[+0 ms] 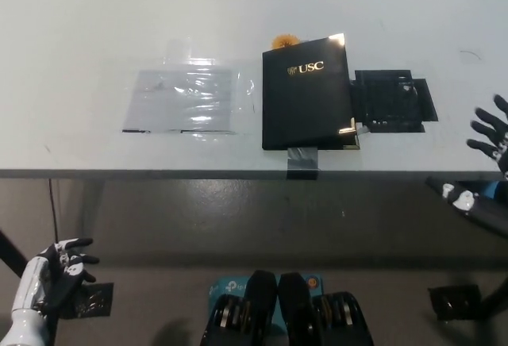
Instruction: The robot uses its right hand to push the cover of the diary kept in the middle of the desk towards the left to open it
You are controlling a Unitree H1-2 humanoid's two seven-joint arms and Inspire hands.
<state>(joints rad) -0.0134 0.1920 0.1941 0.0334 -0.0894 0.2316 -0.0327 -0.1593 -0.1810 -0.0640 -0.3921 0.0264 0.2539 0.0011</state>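
Note:
A black diary [307, 101] with gold "USC" lettering lies closed in the middle of the white desk [95, 28], near the front edge. My black right hand [492, 136] is at the picture's right edge, over the desk's front right part, fingers spread and holding nothing; it is well to the right of the diary and apart from it. My white left hand [59, 271] rests low at the lower left, below the desk's edge, fingers apart and holding nothing.
A clear plastic sheet [182, 101] lies left of the diary. Black tape patches [393, 100] sit against its right side, grey tape [302, 159] at its front edge. A small orange object [282, 41] peeks out behind the diary.

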